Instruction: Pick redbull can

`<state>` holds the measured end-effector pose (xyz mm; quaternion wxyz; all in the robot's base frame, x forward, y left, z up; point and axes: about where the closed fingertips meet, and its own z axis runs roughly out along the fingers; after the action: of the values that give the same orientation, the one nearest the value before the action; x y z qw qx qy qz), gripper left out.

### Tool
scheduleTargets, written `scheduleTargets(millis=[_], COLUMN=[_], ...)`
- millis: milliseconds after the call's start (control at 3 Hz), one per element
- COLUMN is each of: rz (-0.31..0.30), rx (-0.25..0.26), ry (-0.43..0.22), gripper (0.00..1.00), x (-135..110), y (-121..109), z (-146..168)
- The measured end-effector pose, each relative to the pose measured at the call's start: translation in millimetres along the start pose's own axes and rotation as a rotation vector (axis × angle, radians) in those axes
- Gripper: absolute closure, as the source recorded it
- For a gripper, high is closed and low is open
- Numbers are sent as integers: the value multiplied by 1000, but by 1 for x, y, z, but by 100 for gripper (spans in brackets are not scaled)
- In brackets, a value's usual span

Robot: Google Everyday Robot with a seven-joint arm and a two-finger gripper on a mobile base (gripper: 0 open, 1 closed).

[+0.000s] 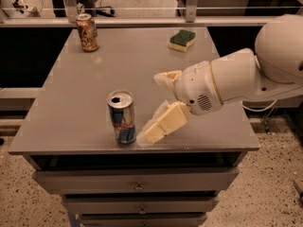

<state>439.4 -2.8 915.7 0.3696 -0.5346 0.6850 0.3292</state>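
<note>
The redbull can (pixel 121 118) is slim, blue and silver with red marks and a silver top. It stands upright near the front edge of the grey table (pixel 75 103). My gripper (pixel 150 108) comes in from the right, just to the right of the can and at its height. Its cream fingers (pixel 165 122) are spread open, and nothing is between them. The near finger's tip sits low by the can's base, close to it but apart. The white arm (pixel 236 79) stretches back to the right.
A shorter orange-brown can (pixel 87 32) stands at the table's back left. A green and yellow sponge (pixel 182 39) lies at the back right. Drawers (pixel 137 187) sit under the tabletop. A railing runs behind the table.
</note>
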Motion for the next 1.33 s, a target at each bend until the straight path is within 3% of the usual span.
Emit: scheduleTargets(millis=[333,1000,1333], rz=[-36,-70,-67], rx=[-36,-57,-45], ry=[-106,-205,-225], gripper=[0,0,18], x=[-14,-19,-17], y=[18,37,34], z=[30,69,84])
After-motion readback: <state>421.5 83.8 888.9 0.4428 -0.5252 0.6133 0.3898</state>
